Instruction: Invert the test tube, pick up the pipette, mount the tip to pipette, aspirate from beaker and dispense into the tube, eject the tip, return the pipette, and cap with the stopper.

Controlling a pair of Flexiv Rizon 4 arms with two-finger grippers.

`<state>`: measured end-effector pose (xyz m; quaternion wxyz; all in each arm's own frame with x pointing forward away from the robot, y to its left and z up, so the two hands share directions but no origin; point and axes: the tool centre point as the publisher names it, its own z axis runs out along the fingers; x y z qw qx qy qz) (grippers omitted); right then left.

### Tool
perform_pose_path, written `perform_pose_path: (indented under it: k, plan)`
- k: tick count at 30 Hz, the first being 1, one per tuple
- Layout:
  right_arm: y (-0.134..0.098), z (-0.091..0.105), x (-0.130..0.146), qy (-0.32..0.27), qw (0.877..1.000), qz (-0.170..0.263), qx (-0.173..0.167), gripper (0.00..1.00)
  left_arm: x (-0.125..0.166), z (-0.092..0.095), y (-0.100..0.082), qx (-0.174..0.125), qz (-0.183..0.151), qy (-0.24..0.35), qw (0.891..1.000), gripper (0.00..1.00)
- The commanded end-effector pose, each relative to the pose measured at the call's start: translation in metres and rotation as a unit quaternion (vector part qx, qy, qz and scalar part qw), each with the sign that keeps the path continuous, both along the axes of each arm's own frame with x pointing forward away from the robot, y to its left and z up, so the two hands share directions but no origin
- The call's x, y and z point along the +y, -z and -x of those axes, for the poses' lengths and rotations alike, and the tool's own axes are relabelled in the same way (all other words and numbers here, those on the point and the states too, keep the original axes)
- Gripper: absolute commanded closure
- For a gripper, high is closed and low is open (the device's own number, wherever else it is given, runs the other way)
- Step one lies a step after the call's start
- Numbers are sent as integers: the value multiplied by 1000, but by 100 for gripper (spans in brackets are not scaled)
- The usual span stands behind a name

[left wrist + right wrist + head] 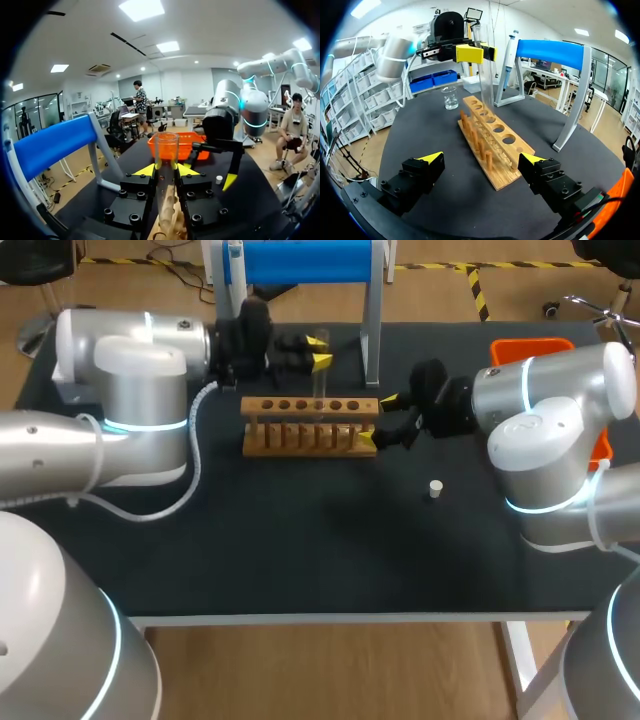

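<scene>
A clear test tube (pixel 320 383) stands upright, its lower end at a hole of the wooden rack (pixel 300 430). My left gripper (pixel 321 351) is shut on its upper part. In the left wrist view the tube (pixel 166 160) sits between the yellow tips, open mouth up. My right gripper (pixel 378 420) is open, its fingers astride the rack's right end without touching it; in its own view that gripper (pixel 482 160) frames the rack (pixel 495 135). A white stopper (pixel 435 488) lies on the mat. The pipette (pixel 507 62) hangs on the stand, and the beaker (pixel 450 97) stands beyond the rack.
The blue-topped stand (pixel 305 260) rises at the table's back, close behind the rack. An orange bin (pixel 530 348) sits at the back right, partly hidden by my right arm. The black mat (pixel 300 550) in front of the rack is bare.
</scene>
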<state>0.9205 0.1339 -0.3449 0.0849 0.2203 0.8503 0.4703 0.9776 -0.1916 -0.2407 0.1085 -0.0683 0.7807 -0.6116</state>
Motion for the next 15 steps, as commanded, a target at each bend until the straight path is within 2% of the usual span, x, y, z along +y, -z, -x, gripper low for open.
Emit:
perform_pose_path:
  k: [1,6,15]
  plan:
    - [0,0,-1,-1,1000,0,0,0,0,1,3,-8,6,-5,1000,100]
    - [0,0,-1,-1,1000,0,0,0,1,-2,3,-24,9,-8,1000,100]
    - [0,0,-1,-1,1000,0,0,0,2,-7,5,-28,7,-6,1000,100]
